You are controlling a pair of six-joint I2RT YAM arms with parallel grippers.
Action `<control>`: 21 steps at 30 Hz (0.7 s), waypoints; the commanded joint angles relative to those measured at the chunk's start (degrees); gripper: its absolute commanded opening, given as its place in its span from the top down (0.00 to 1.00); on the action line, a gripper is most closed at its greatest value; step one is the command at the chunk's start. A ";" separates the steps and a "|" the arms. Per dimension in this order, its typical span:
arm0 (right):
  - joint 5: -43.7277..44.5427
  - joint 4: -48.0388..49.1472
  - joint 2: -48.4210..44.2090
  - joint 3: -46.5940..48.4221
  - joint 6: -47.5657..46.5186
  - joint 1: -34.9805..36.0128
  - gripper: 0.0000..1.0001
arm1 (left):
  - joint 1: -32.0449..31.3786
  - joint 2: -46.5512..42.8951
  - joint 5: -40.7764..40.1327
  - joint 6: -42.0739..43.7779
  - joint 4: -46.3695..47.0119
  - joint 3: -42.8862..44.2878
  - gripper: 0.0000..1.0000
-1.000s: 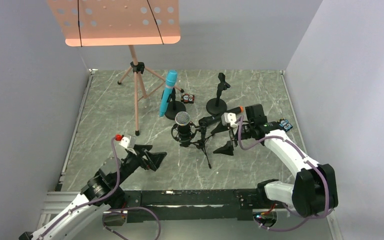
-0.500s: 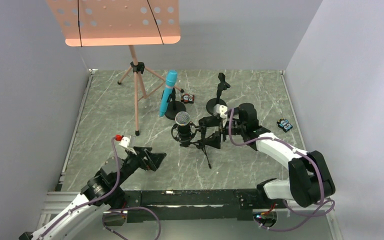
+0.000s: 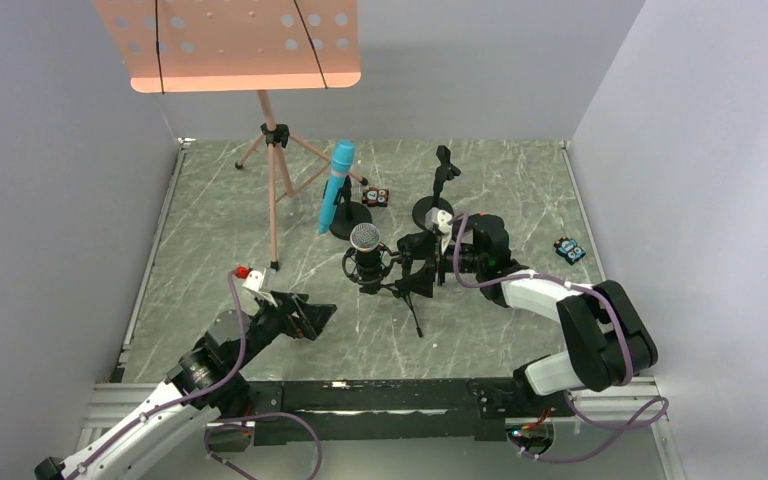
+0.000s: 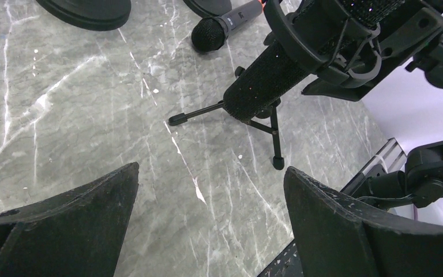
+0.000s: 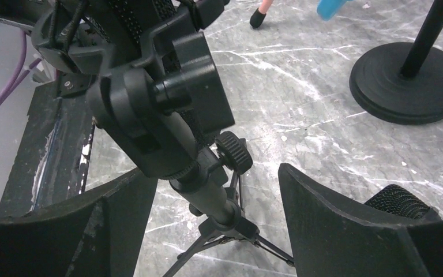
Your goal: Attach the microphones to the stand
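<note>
The black mic with a silver mesh head (image 3: 365,238) sits in a shock mount on a small tripod stand (image 3: 405,290). My right gripper (image 3: 415,266) is open, its jaws on either side of the tripod's post (image 5: 210,199) without touching it. The bright blue mic (image 3: 336,187) stands tilted on a round-base stand. The black mic with the orange end (image 4: 225,26) lies on the table behind the tripod; its mesh head (image 5: 401,203) shows beside my right finger. An empty clip stand (image 3: 434,208) stands behind it. My left gripper (image 3: 305,320) is open and empty, low over bare table (image 4: 210,173).
A pink music stand (image 3: 230,40) on a tripod (image 3: 275,200) stands at the back left. Small battery packs lie by the blue mic's base (image 3: 376,197) and at the right (image 3: 567,250). Grey walls enclose the table on three sides.
My right arm has swung left from beside the orange-end mic to the tripod stand, its open jaws now straddling the post. My left arm has barely moved.
</note>
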 commanded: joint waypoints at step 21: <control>0.42 5.39 -0.07 -1.18 0.08 1.79 0.74 | 0.04 -1.70 0.98 -1.08 -0.30 2.39 0.01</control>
